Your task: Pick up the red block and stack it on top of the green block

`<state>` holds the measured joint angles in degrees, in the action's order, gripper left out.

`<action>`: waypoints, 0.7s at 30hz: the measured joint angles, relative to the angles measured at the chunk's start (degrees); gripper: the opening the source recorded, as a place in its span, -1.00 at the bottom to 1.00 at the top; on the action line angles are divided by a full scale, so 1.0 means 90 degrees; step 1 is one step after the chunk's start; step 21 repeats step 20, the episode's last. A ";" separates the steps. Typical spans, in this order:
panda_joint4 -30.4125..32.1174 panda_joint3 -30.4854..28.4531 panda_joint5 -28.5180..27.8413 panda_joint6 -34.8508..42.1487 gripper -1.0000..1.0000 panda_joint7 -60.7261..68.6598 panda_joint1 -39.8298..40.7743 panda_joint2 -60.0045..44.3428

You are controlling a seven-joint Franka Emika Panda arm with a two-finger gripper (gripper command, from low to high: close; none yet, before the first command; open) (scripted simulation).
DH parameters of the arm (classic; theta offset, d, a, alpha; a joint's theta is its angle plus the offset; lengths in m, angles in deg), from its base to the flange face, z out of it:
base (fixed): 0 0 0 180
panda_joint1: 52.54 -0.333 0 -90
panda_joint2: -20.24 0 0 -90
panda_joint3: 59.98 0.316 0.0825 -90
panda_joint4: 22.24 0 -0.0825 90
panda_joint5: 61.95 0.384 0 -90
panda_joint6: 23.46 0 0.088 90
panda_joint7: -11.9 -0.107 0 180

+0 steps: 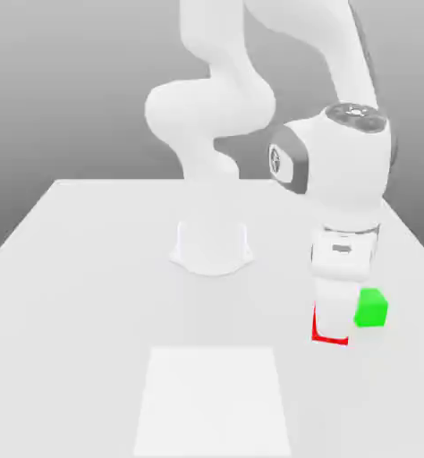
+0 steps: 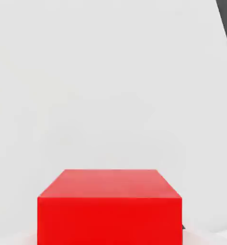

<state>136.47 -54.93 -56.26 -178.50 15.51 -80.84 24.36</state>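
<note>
Grey backdrop, plain white table (image 1: 90, 268), a paler rectangle marked near its front edge. White arm rises from its base (image 1: 211, 249) at table centre and bends down toward the table's edge on the exterior view's right.

Pincer (image 1: 334, 324) pointed down, closed narrow on the red block (image 1: 326, 333). From the exterior view only a red sliver shows under and beside the white fingers (image 1: 337, 304). Hand view: the red block (image 2: 109, 206) sits square and close under the camera, top face level.

Green block (image 1: 371, 308) stands on the table just beside the pincer, on the side toward the table's edge at the exterior view's right. Nothing rests on it. Cannot tell whether red and green touch.

Progress, as judged: grasp made, so the pick-up looks under way. Whether the red block has left the table, cannot tell; it sits low, about level with the green one. Left to do: lift clear above green, shift over it, set down square, release.
</note>
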 joint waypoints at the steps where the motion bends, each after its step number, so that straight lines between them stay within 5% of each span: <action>1: 0.0081 0.0126 0.0037 0.0034 -1.00 -0.0178 -0.0139 0.0119; 9: 0.0643 0.1302 0.0141 0.0079 -1.00 -0.1514 -0.1083 0.0703; 16: 0.0622 0.1349 -0.0830 -0.1077 -1.00 -0.2264 -0.0869 -0.0507; 17: 0.0620 0.1282 -0.1026 -0.1258 1.00 -0.2401 -0.0889 -0.0704; 21: 0.0620 0.1282 -0.1026 -0.1258 1.00 -0.2401 -0.0889 -0.0704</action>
